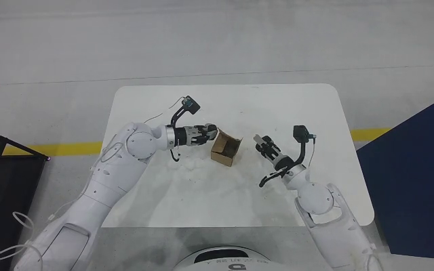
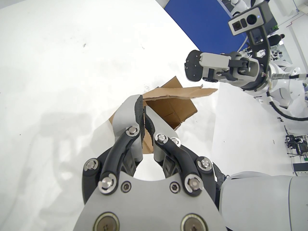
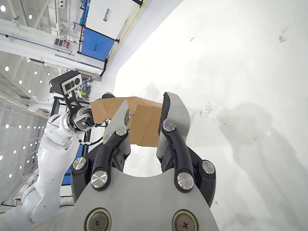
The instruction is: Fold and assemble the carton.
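**Carton**, partly erected and open, resting on the surface. Left jaws are nearly shut but opening, empty, beside one carton wall. Right jaws stand apart, near the carton's opposite side and not touching it. A loose flap juts from the carton toward the right jaws. Judgement: the left jaws should anchor the carton while the right jaws press that flap inward along its crease, slowly, to avoid sliding or crushing.

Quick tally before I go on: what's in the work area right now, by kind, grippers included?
Cartons: 1, a brown carton, top open
Grippers: 2, left gripper nearly shut but opening, empty, by the carton, right gripper open, clear of it
Tables: 1, a white table
Total: 4
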`<state>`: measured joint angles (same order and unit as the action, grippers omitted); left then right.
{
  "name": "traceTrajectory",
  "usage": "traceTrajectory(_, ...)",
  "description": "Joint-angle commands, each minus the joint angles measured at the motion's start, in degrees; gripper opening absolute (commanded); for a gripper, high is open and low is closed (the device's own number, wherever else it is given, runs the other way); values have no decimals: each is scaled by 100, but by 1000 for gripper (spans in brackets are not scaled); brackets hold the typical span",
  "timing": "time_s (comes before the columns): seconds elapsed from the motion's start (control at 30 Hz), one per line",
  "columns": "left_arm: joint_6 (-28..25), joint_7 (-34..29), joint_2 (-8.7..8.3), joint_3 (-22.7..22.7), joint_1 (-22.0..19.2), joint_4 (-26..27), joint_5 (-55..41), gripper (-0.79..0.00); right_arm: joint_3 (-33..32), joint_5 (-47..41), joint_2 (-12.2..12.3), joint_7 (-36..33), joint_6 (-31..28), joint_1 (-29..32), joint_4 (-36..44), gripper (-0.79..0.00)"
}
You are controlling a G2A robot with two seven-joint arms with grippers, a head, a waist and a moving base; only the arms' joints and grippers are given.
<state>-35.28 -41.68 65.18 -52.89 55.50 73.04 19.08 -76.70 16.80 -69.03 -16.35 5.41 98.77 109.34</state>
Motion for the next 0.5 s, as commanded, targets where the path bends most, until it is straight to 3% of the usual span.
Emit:
traceTrajectory(0.0, 0, 0, 0, 0, 0, 0, 0, 0, -25, -12, 3, -9, -10, 31, -4, -465)
traceTrajectory(0.27, 0, 0, 0, 0, 0, 0, 0, 0, 275, 354, 38, -758, -155, -10, 65, -456)
traceTrajectory(0.47, 0, 0, 0, 0, 0, 0, 0, 0, 568, 895, 43, -854, -260, -151, -27, -453)
